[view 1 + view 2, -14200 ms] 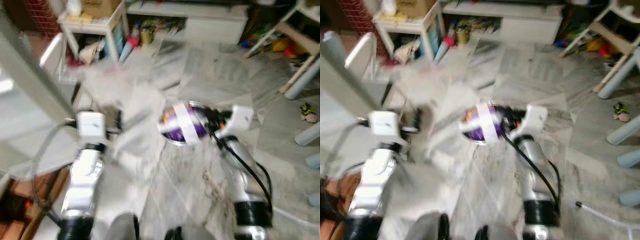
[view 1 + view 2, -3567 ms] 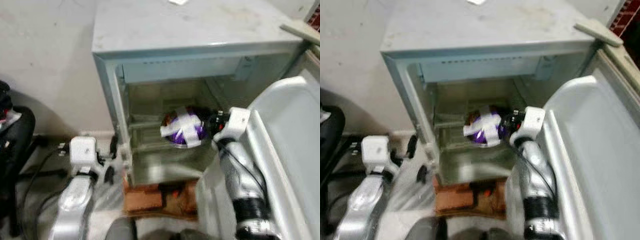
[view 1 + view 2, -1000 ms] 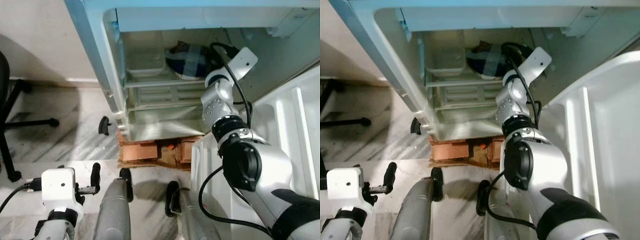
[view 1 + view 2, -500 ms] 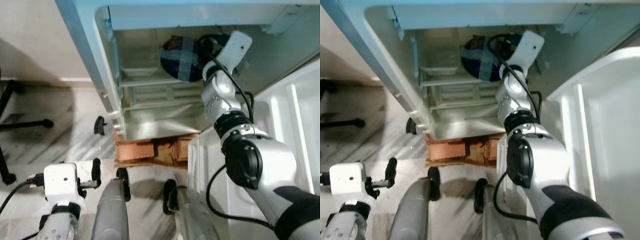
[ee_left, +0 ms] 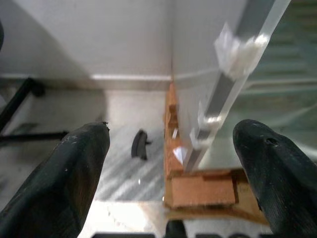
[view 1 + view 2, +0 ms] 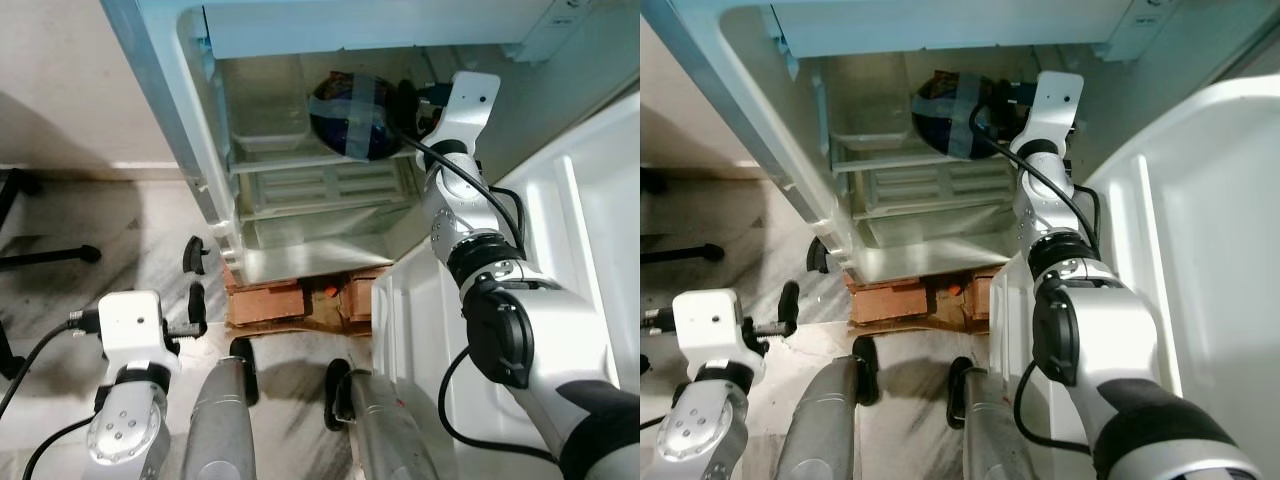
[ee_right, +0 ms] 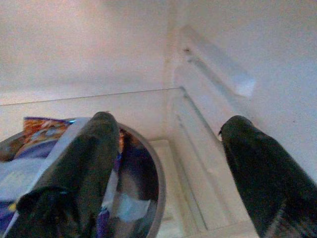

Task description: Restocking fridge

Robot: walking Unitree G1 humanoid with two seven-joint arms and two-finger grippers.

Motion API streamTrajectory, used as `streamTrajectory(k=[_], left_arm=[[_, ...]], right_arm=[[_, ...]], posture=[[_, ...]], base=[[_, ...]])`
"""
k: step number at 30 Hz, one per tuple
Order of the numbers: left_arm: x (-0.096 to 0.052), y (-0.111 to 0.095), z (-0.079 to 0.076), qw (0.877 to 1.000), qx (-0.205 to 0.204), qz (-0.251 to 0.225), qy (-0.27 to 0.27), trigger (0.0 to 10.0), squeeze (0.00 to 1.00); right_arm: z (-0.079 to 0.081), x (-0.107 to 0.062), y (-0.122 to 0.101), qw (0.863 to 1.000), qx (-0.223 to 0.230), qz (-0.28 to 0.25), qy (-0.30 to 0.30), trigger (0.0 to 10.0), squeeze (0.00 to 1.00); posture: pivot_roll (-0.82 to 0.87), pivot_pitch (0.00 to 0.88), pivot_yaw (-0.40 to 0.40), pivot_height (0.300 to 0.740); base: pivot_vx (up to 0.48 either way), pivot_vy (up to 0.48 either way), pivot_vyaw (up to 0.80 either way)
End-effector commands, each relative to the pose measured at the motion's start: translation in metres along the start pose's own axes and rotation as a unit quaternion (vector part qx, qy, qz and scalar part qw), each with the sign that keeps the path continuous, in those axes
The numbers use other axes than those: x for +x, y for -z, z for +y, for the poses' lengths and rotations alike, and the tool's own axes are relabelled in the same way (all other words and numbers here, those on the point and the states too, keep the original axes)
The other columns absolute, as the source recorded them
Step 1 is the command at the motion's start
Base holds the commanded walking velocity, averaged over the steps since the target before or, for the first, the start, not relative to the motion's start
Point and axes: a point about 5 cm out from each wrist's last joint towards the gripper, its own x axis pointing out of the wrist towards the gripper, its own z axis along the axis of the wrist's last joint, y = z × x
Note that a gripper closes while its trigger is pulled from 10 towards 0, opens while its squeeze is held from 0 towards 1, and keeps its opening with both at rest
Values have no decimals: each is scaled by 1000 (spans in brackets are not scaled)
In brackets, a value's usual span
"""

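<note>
1. Fridge (image 6: 160,120) stands open in front of us, its door (image 6: 590,300) swung out to our right; it sits on a brick-coloured base (image 6: 300,300).
2. Our right arm reaches deep into the upper compartment. Left arm is well above the floor, outside the cabinet and idle.
3. Taped bowl (image 6: 350,115) — metal rim, purple packet inside, pale tape strips across the top — rests on the upper shelf (image 6: 320,160), toward the back.
4. Right gripper (image 7: 163,163): fingers spread wide, clamping nothing. One finger lies over the bowl's rim, the other stands clear toward the fridge's right wall.
5. Left gripper (image 5: 173,163): also wide open and empty, looking at the fridge's lower front corner.
6. Key relation: the bowl sits just left of the right gripper, touching or nearly touching one finger — the right arm is far nearer. We judge the next move is a straight pull-back without snagging the rim.
</note>
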Motion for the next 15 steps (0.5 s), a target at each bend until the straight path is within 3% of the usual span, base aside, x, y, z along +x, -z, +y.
streamTrajectory(k=[1,7,8,9,10,11,12,14,15], left_arm=[[5,12,0,1000,10,22,-8,10000,0],[26,8,-6,1000,26,-1,16,10000,0],[32,7,-7,999,30,-5,22,10000,0],[32,7,-7,999,30,-5,22,10000,0],[34,6,-9,999,33,-9,28,10000,0],[38,4,-14,998,42,-19,40,10000,0],[41,3,-15,998,44,-22,43,10000,0],[42,3,-16,998,45,-25,45,10000,0],[45,3,-17,998,45,-27,45,10000,0]], right_arm=[[1,-7,10,999,19,1,-48,10000,1000],[5,-19,17,989,11,-18,-144,10000,1000],[5,-23,18,987,4,-25,-159,10000,929],[5,-23,18,987,4,-25,-159,10000,929],[4,-25,18,986,2,-30,-164,10000,671],[1,-30,20,984,4,-37,-175,10000,318],[0,-33,21,983,5,-39,-178,10000,106],[-1,-36,22,983,7,-41,-181,10000,106],[-2,-41,25,982,9,-43,-185,10000,0]], posture=[[252,237,-97,740],[204,173,-65,740],[192,156,-55,740],[192,156,-55,740],[190,152,-53,740],[184,141,-48,740],[179,131,-43,740],[179,131,-43,740],[173,121,-36,740]], base=[[0,0,0],[0,0,0],[0,0,0],[0,0,0],[0,0,0],[0,0,0],[0,0,0],[0,0,0],[0,0,0]])
